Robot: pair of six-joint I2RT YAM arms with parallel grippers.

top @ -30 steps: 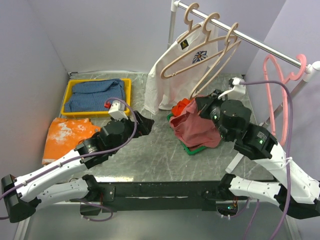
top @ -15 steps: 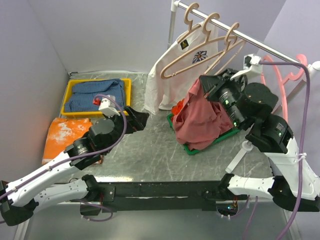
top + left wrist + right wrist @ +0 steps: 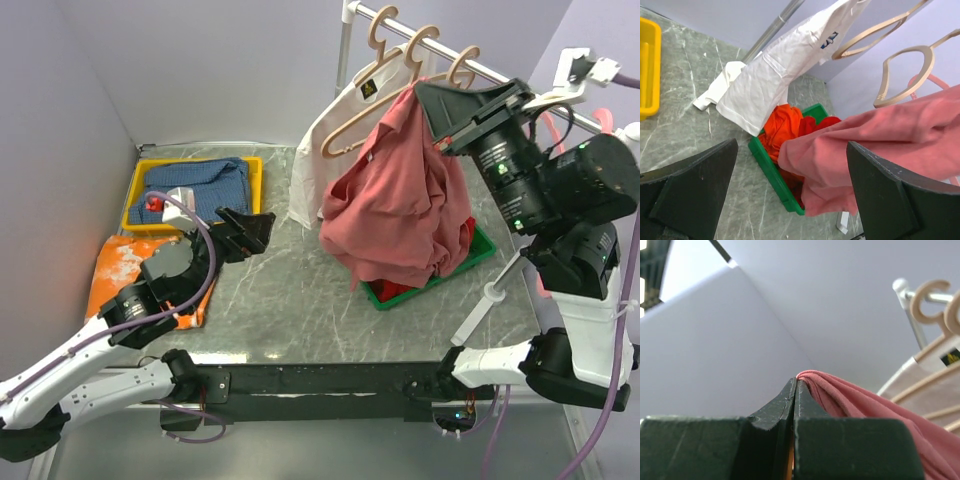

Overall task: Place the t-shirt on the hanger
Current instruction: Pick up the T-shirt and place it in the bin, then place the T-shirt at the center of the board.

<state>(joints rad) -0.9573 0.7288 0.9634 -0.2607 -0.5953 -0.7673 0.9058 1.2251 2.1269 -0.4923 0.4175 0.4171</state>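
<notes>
A dusty-rose fabric t-shirt (image 3: 400, 210) is held aloft at upper right, pinched in the right gripper (image 3: 420, 90), level with a beige wooden hanger (image 3: 882, 80) for draping. The left gripper (image 3: 255, 235) is released.

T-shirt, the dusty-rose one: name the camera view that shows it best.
The top external view: the whole t-shirt hangs bunched from the shut right pincer, its lower end over the green bin. The left wrist view catches only part, cut off at the frame edge. The right wrist view shows just the pinched fold.
</notes>
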